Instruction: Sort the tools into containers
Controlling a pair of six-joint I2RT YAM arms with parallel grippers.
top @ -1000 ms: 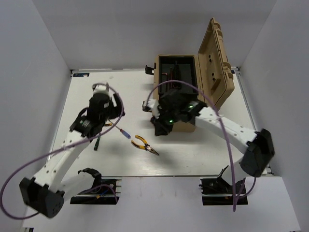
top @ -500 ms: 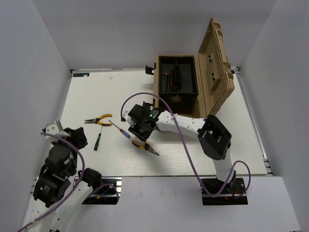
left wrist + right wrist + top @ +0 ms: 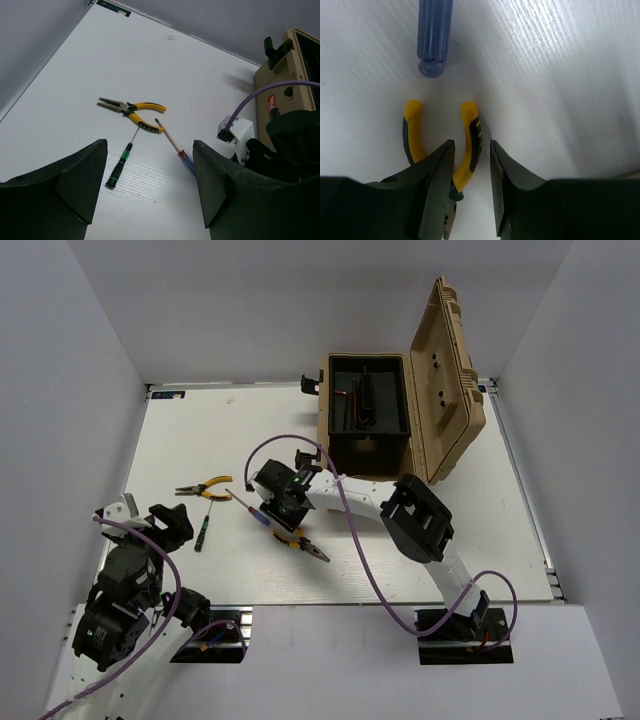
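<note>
Since the earlier frame the right arm's elbow has swung left, bringing the right gripper (image 3: 471,145) lower over the yellow-and-black pliers (image 3: 413,132). Its fingers stand narrowly apart astride one handle, not pinching it. The pliers lie flat on the white table (image 3: 560,75), their handle ends near the blue screwdriver handle (image 3: 434,35). The left gripper (image 3: 149,145) gapes wide, holding nothing.

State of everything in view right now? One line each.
toolbox: lid open, upright
left tool: open, empty
right tool: open, jaws either side of one right pliers handle
right pliers: lying flat, handles spread, outside toolbox
left pliers: lying flat, untouched
blue screwdriver: lying flat, handle end near right pliers' handle tips
green screwdriver: lying flat, untouched
</note>
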